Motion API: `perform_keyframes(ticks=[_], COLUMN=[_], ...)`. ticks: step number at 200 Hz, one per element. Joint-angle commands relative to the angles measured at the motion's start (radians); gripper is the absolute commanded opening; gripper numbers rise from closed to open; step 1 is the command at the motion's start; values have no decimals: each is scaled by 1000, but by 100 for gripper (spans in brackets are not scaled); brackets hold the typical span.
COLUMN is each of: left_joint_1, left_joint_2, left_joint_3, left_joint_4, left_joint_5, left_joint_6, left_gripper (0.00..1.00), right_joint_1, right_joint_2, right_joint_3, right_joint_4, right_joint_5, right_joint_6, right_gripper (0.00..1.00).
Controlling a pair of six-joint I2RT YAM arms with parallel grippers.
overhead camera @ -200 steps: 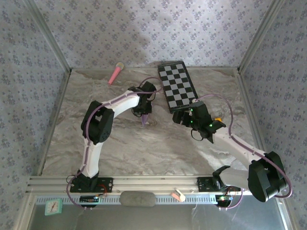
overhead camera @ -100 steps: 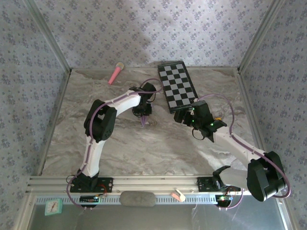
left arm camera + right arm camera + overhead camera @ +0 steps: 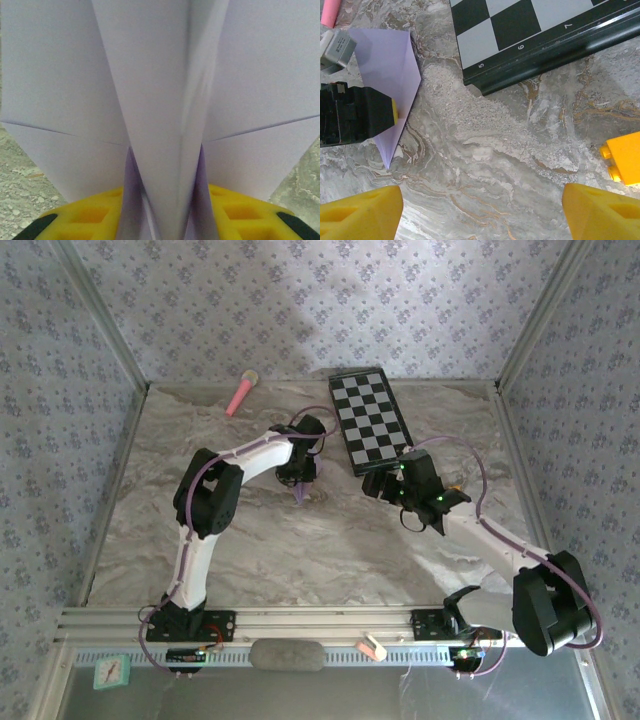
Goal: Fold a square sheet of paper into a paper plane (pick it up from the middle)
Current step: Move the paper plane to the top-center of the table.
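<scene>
Lilac paper: judging the paper plane [image 3: 160,125] light, thin, floppy and easily crushed; favouring a gentle hold on the doubled centre keel. Seeing that keel sitting between the left gripper's [image 3: 162,220] yellow fingers [image 3: 90,217], wings fanning out past them; not managing to tell pinching from just clearing. Placing it mid-table, tip down by the marble table [image 3: 510,150]. Seeing the right gripper [image 3: 482,210] spread wide, empty, well apart from it, near the checkered board [image 3: 520,30].

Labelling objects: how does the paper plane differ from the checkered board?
The paper plane is lilac; the checkered board black and white. The plane is a pointed dart, the board a flat rectangle. The plane sits between the fingers of the left gripper; the board lies on the table.
</scene>
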Motion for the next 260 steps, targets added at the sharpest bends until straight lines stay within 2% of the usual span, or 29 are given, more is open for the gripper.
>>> perform_keyframes(ticks=[1, 46, 106, 203, 237, 260], left_joint_1=[3, 3, 2, 4, 4, 9], left_joint_2=[47, 61, 54, -124, -188, -279], left_joint_3=[-52, -43, -6, 10, 22, 21], left_joint_4=[-5, -10, -33, -25, -39, -47], left_joint_5=[-15, -22, -17, -22, -27, -67], left_joint_6=[-24, -23, -20, -48, -38, -19], left_gripper=[39, 44, 43, 48, 51, 55], right_joint_1=[-8, -8, -9, -14, -24, -34], right_joint_2=[8, 11, 10, 2, -17, -49], right_joint_3=[-5, -7, -8, 1, 38, 83], right_joint_4=[4, 7, 2, -10, -68, -125], right_joint_5=[-13, -13, -13, -8, 7, 38], right_joint_6=[1, 24, 26, 26, 18, -62], right_gripper=[84, 85, 85, 85, 85, 87])
